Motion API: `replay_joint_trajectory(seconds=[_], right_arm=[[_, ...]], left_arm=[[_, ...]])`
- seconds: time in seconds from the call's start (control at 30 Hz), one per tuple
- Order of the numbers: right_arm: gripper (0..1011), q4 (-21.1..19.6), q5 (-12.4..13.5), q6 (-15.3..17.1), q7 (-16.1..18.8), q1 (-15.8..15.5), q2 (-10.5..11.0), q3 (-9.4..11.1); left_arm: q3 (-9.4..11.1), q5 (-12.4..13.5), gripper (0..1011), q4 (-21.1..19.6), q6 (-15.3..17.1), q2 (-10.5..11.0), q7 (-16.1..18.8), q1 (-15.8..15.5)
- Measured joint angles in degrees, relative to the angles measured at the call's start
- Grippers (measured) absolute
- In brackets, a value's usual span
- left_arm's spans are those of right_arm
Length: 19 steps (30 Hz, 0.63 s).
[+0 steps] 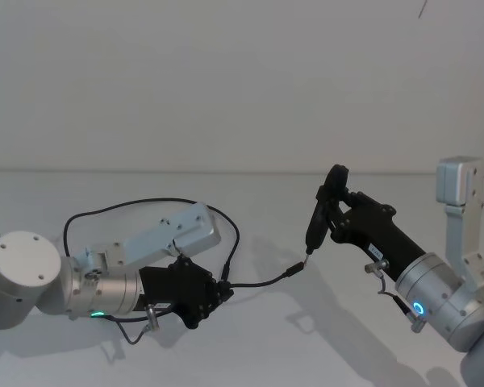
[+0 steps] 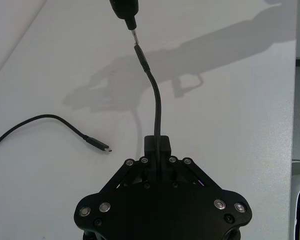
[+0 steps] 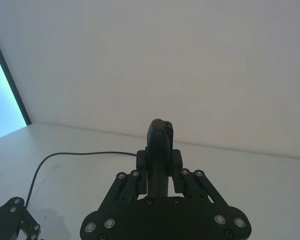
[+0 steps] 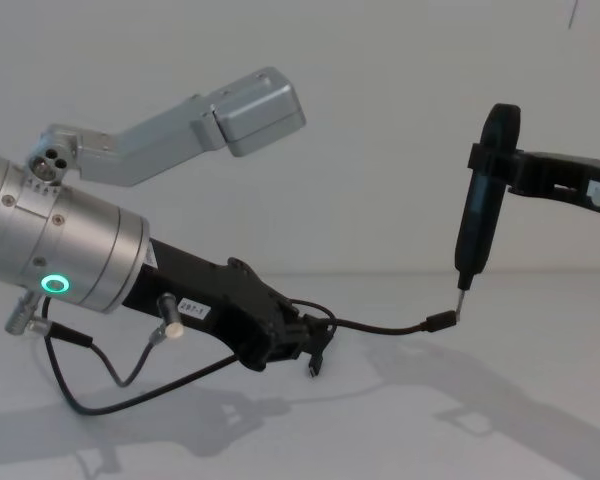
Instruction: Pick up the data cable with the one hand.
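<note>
The data cable [image 1: 258, 282] is a thin black cord. My left gripper [image 1: 223, 289] is shut on it a short way behind one plug [image 1: 294, 270], holding that end just above the white table. The left wrist view has the cord [image 2: 157, 107] rising out of the shut left gripper [image 2: 157, 145], and the other plug [image 2: 102, 146] lies on the table. The rest of the cord loops back behind my left arm [image 1: 145, 203]. My right gripper [image 1: 334, 214] is shut on a slim black stick-like tool [image 1: 319, 218]. Its thin tip [image 4: 462, 290] sits right at the held plug [image 4: 440, 322].
A silver link of my left arm [image 1: 185, 230] hangs over the cable loop. Another silver link [image 1: 460, 185] stands at the far right. The white table [image 2: 240, 125] ends at an edge on one side in the left wrist view. A plain white wall is behind.
</note>
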Motion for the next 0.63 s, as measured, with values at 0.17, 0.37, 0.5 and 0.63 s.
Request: replay_joint_trajectory(seconds=[0.17, 0.37, 0.5, 0.63], right_arm=[[279, 0.0, 0.1, 0.0, 0.1, 0.0, 0.1, -0.1], [279, 0.0, 0.1, 0.0, 0.2, 0.0, 0.1, -0.1], [279, 0.0, 0.2, -0.1, 0.2, 0.0, 0.1, -0.1], [279, 0.0, 0.2, -0.1, 0.2, 0.0, 0.2, -0.2]], left_arm=[[0.0, 0.0, 42, 0.0, 0.0, 0.0, 0.0, 0.0], [0.0, 0.0, 42, 0.0, 0.0, 0.0, 0.0, 0.0], [0.0, 0.0, 42, 0.0, 0.0, 0.0, 0.0, 0.0], [0.0, 0.0, 42, 0.0, 0.0, 0.0, 0.0, 0.0]])
